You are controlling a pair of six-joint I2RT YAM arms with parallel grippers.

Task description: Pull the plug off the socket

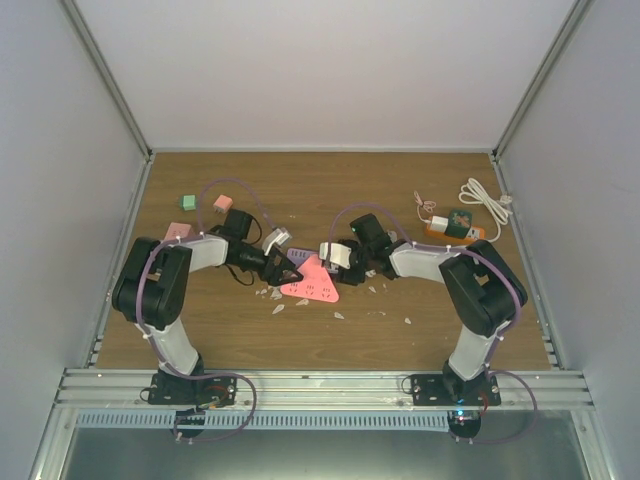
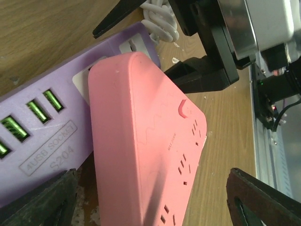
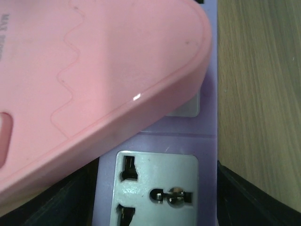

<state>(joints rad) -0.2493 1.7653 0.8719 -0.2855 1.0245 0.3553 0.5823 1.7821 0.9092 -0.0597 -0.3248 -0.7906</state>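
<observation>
The orange socket [image 1: 452, 233] lies at the back right of the table with a dark green plug [image 1: 459, 221] sitting in it, far from both grippers. At mid-table a pink triangular power strip [image 1: 313, 281] rests partly on a purple strip [image 2: 42, 136]. My left gripper [image 1: 283, 266] is open, its fingers [image 2: 44, 200] wide apart on either side of the pink strip [image 2: 141, 141]. My right gripper [image 1: 331, 256] is open around the purple strip [image 3: 157, 186], with its fingers [image 3: 256, 195] close to the strip's sides.
A white coiled cord [image 1: 487, 203] lies behind the socket. Small green [image 1: 187, 202] and pink [image 1: 222, 203] blocks sit at the back left. White crumbs [image 1: 300, 301] are scattered near the pink strip. Grey walls close in both sides.
</observation>
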